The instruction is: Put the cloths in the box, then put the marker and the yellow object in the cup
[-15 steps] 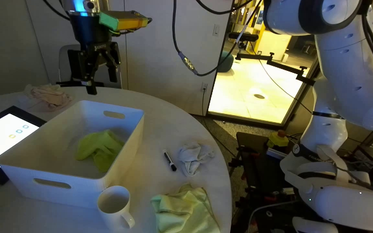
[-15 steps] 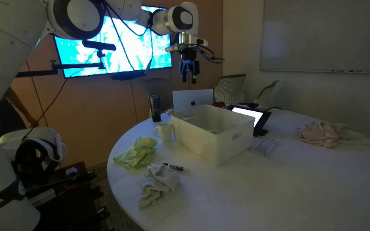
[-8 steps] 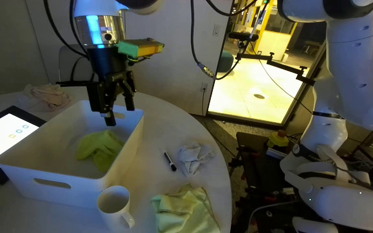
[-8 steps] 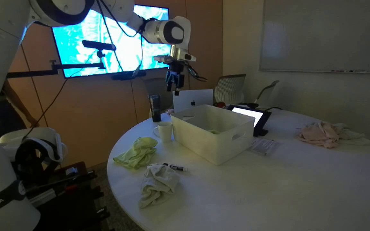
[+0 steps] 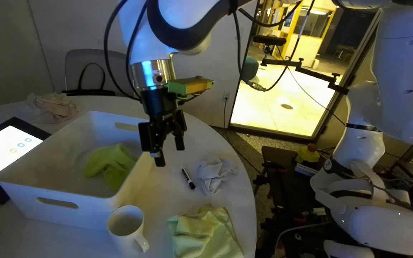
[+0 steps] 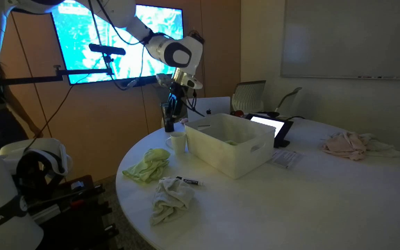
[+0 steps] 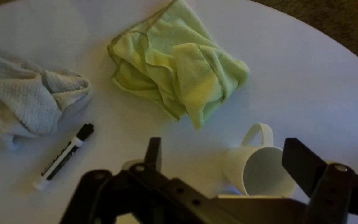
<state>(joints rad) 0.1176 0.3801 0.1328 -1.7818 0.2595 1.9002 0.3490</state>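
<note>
Hovering, fingers (image 7: 303,165) spread and empty, I judged cloth-boxing underway (the lime cloth (image 5: 109,163) lay in the box (image 5: 88,211)), likely needing next to reach and pinch the pale-green cloth (image 7: 179,68) on the table (image 7: 306,77).

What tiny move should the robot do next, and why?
I'd probably ease the open gripper toward the green cloth on the table, because the gripper holds nothing and that cloth isn't in the box yet.

Office meeting room, indicated by a whiteboard (image 6: 352,38) fixed to the wall (image 6: 260,48), a screen (image 6: 127,64), a round table (image 6: 297,208), chairs (image 6: 249,97), a laptop (image 6: 217,103)
</note>
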